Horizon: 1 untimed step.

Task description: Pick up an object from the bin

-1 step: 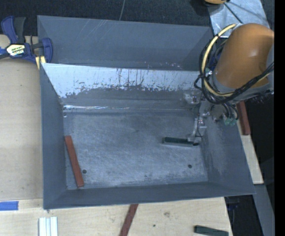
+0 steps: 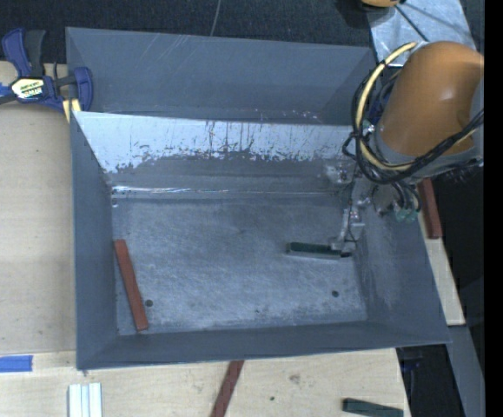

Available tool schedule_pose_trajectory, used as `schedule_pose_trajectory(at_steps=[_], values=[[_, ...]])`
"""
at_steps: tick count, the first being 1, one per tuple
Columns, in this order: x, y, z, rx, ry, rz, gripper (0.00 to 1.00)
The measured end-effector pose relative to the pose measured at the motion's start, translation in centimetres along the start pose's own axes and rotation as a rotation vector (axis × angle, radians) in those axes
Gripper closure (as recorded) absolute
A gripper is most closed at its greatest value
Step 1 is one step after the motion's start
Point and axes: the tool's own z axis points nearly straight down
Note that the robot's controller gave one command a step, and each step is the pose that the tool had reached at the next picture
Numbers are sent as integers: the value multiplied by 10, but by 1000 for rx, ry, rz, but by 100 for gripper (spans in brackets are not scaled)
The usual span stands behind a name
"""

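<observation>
My gripper (image 2: 349, 237) reaches down from under the orange cover at the right side of the bin. Its tip meets the right end of a dark green flat strip (image 2: 314, 250), which lies on the bin floor and points left. Whether the strip is gripped cannot be made out from this angle. A reddish-brown flat stick (image 2: 131, 285) lies along the floor's left edge, far from the gripper.
The arm with its orange cover and cables hangs over the bin's right wall. The sloping grey walls close in around the floor, and the right wall stands just beside the gripper.
</observation>
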Motion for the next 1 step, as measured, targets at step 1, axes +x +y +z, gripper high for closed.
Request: schedule_pose_trajectory(at_steps=[1], values=[[-2,-3,39,0,-4,-85,0]])
